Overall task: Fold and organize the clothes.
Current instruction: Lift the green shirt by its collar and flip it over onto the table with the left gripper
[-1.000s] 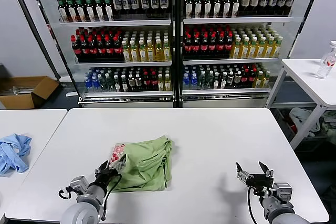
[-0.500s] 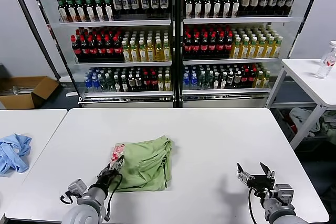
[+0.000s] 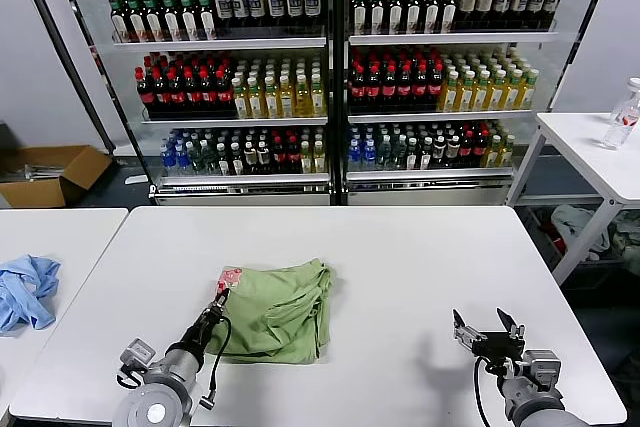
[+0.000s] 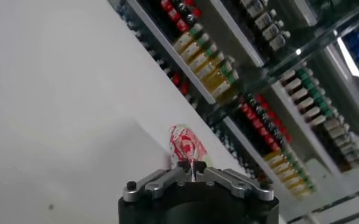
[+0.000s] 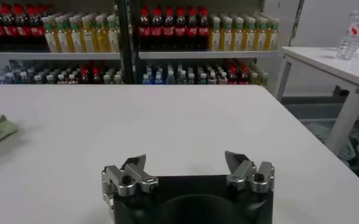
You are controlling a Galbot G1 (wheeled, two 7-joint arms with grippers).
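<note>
Contact with the light green short-sleeved polo shirt of soft cloth [image 3: 272,310] has just been made by the left pincer [image 3: 217,303]: a second ago its jaws were spread wide beside the near left edge of the garment, and now they are clenched on the corner that carries the red-and-white printed patch [image 3: 229,277]. In the left wrist view the closed left pincer [image 4: 193,171] is seen with the patch [image 4: 186,143] just beyond its tips. The shirt is lying bunched and partly folded on the white surface [image 3: 420,267], left of its middle, and compared with the earlier moment the patch corner appears pulled a little forward and flatter. From this it is judged that the grasp is completed and that a fold or a straightening pull can be started next; the thin cloth could slip out if it is drawn too fast. The right pincer [image 3: 485,332] is held released over the near right part of the surface, well apart from the shirt, and is not used.
</note>
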